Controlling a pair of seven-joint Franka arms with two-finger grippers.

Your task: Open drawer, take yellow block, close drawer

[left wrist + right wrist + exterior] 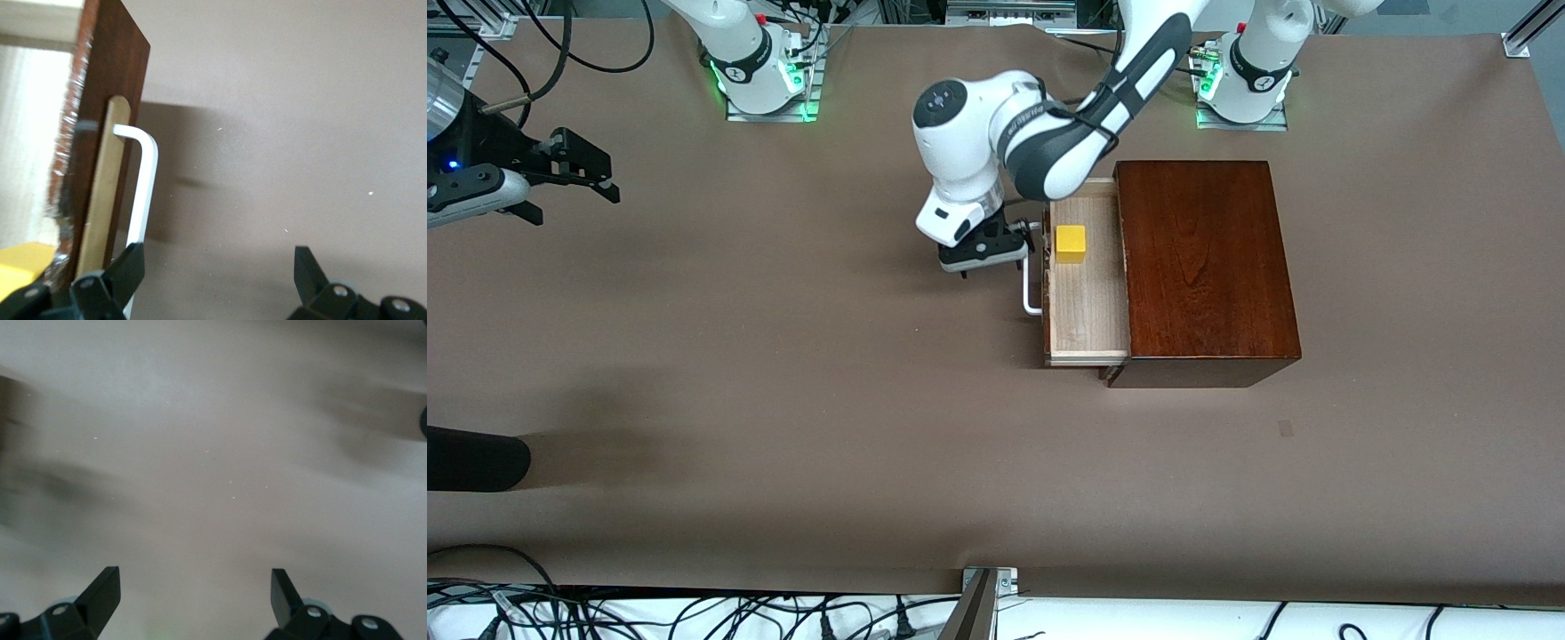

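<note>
The dark reddish-brown wooden box point(1205, 267) stands toward the left arm's end of the table. Its drawer point(1085, 302) is pulled out and shows its pale inside. The yellow block point(1071, 244) sits in the drawer, and its corner shows in the left wrist view point(20, 267). The white handle point(1031, 280) is on the drawer front point(110, 133). My left gripper point(985, 256) is open and empty in front of the drawer, beside the handle point(143, 180), with one finger point(130, 263) at the bar. My right gripper point(591, 173) is open and empty, waiting over the right arm's end of the table.
A black rounded object point(471, 458) lies at the table's edge at the right arm's end, nearer the front camera. Cables and a metal post point(978, 604) run along the table's front edge. The right wrist view shows mostly brown table point(213, 453).
</note>
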